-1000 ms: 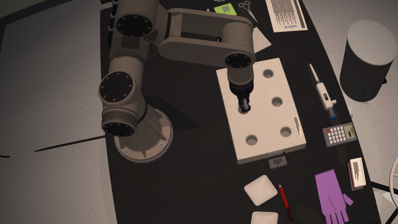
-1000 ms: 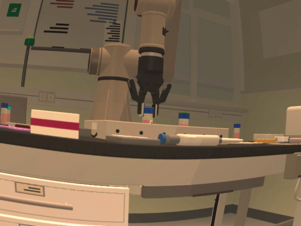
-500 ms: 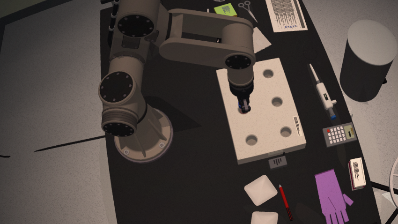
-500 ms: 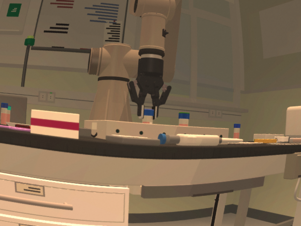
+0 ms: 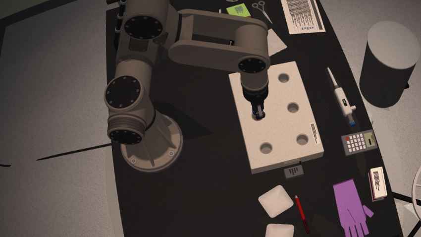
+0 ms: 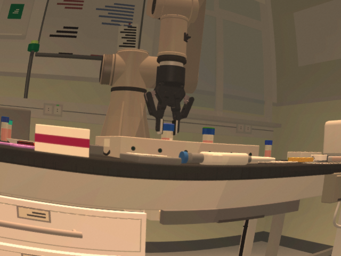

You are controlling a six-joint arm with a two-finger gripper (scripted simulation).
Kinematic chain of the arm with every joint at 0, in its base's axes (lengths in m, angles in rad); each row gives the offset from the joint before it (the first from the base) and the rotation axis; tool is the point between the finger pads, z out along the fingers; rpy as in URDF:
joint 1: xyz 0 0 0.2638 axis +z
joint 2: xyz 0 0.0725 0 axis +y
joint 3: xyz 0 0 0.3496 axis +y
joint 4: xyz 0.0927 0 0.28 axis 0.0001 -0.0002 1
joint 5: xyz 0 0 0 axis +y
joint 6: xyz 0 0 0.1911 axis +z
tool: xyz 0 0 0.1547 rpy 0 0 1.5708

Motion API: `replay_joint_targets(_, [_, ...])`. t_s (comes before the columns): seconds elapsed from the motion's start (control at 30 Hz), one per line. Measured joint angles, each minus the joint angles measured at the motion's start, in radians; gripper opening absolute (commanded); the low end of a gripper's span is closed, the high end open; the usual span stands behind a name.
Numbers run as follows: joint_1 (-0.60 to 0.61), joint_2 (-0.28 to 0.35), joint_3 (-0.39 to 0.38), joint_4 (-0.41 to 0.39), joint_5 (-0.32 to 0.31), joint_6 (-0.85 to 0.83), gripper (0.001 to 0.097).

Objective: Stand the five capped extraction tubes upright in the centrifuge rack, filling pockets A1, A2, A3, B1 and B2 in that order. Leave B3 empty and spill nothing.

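A blue-capped tube (image 6: pixel 167 131) with pink liquid stands upright in a middle pocket of the white rack (image 5: pixel 275 115), held at its cap by my gripper (image 6: pixel 167 128), which is closed on it. The arm hangs straight down over the rack and hides that pocket from above (image 5: pixel 258 113). Another capped tube (image 6: pixel 208 134) stands upright further along the rack. A third blue-capped tube (image 6: pixel 268 148) stands beyond the rack's end. Two more capped tubes (image 6: pixel 5 128) stand at the bench's far left. Several rack pockets (image 5: pixel 302 139) show empty.
A pipette (image 5: pixel 341 98) lies right of the rack, with a calculator (image 5: pixel 359 141) below it. A purple glove (image 5: pixel 351 207), a red pencil (image 5: pixel 301 213), two white pads (image 5: pixel 275 201) and a small box (image 5: pixel 377 182) lie near the front. A grey bin (image 5: pixel 387 63) stands off the bench.
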State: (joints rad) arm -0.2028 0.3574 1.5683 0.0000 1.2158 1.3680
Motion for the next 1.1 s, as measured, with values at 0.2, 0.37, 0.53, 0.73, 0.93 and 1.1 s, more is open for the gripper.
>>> replay_joint_targets(0.2, [0.0, 0.0, 0.0, 0.0, 0.0, 0.0, 0.0539])
replay_joint_targets(0.37, [0.0, 0.0, 0.0, 0.0, 0.0, 0.0, 0.054])
replay_joint_targets(0.53, [0.0, 0.0, 0.0, 0.0, 0.0, 0.0, 0.054])
replay_joint_targets(0.73, [0.0, 0.0, 0.0, 0.0, 0.0, 0.0, 0.054])
replay_joint_targets(0.93, [0.0, -0.001, -0.001, 0.0, 0.001, 0.0, 0.054])
replay_joint_targets(1.1, [0.0, -0.011, -0.009, 0.0, 0.02, 0.0, 0.054])
